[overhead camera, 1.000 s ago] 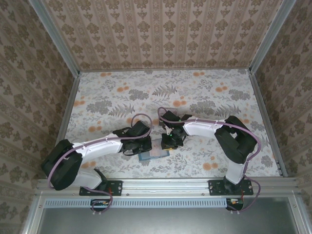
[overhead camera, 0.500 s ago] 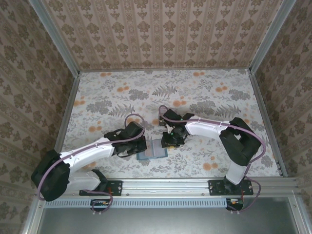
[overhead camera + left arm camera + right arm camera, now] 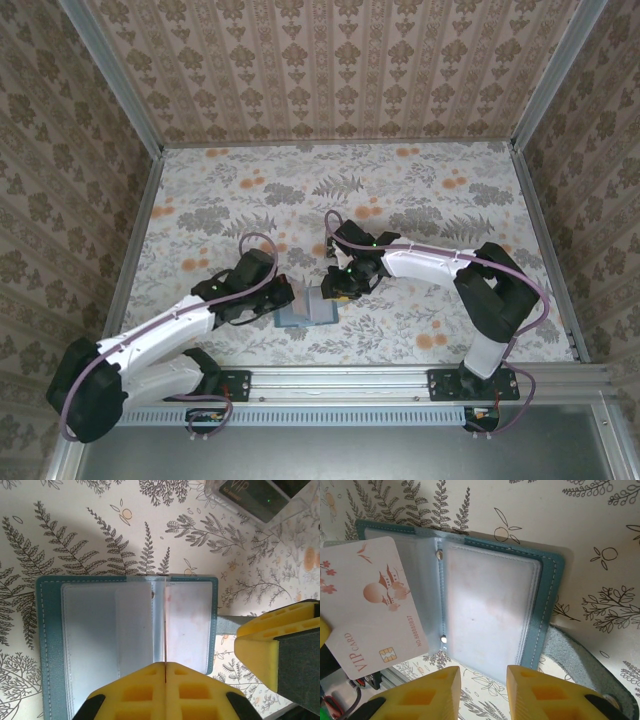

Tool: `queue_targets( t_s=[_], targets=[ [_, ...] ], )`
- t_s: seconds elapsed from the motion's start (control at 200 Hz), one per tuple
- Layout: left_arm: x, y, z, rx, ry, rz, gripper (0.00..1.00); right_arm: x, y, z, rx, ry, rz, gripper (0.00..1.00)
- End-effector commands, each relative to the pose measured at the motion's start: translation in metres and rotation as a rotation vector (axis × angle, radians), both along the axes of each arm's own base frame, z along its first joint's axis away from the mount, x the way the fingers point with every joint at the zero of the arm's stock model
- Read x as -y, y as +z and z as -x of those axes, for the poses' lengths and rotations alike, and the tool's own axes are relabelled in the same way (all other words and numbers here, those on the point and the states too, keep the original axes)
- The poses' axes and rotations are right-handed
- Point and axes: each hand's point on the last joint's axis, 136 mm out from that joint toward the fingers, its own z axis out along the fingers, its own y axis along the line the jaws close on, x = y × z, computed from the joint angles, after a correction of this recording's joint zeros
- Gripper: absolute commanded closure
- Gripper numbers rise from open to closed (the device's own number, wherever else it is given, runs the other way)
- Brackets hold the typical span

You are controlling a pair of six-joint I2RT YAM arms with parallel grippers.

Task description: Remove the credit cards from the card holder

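Note:
The teal card holder (image 3: pixel 49 645) lies open on the floral table, its clear sleeves facing up (image 3: pixel 490 610). My left gripper (image 3: pixel 165 664) is shut on a pale pinkish credit card, seen edge-on as a thin line (image 3: pixel 165 622) above the holder's spine. That same credit card (image 3: pixel 367 605), marked VIP CARD, stands tilted over the holder's left half. My right gripper (image 3: pixel 483 682) hangs open just off the holder's right edge with nothing between its fingers. From above, the two grippers (image 3: pixel 283 298) (image 3: pixel 335 288) flank the holder (image 3: pixel 308 314).
A dark credit card (image 3: pixel 239 492) with gold VIP lettering lies beyond the holder, beside a clear plastic piece (image 3: pixel 300 507). The holder's grey-blue strap (image 3: pixel 580 665) trails out at its right. Patterned walls enclose the table; the metal rail (image 3: pixel 330 382) runs along the near edge.
The left arm has drawn back to the left with the pale card in its grip. The right gripper has opened wider and risen a little by the holder's edge.

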Motion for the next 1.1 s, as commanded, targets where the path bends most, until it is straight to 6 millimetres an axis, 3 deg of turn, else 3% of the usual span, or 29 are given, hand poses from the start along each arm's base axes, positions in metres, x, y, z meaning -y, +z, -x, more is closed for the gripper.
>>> queue_targets(
  t_s=[0.0,0.24,0.46,0.61,0.93,1.095],
  targets=[
    [-0.001,-0.001,0.002,0.001,-0.033,0.002,1.00,-0.002,0.011,0.004,0.001,0.005,-0.039,0.69],
    [0.005,0.008,-0.002,0.022,-0.055,0.024,1.00,-0.002,0.010,0.006,-0.005,0.007,-0.040,0.71],
    [0.022,0.026,-0.006,0.076,-0.189,0.027,1.00,0.009,0.011,0.004,0.019,0.001,0.003,0.71],
    [0.036,0.038,-0.006,0.157,-0.367,0.023,1.00,0.034,0.011,0.001,0.050,-0.004,0.093,0.72],
    [0.052,0.042,-0.009,0.174,-0.828,-0.167,1.00,0.089,0.023,-0.012,0.100,-0.076,0.174,0.73],
    [0.059,0.057,-0.025,0.269,-1.021,-0.255,1.00,0.119,0.031,-0.016,0.121,-0.115,0.204,0.73]
  ],
)
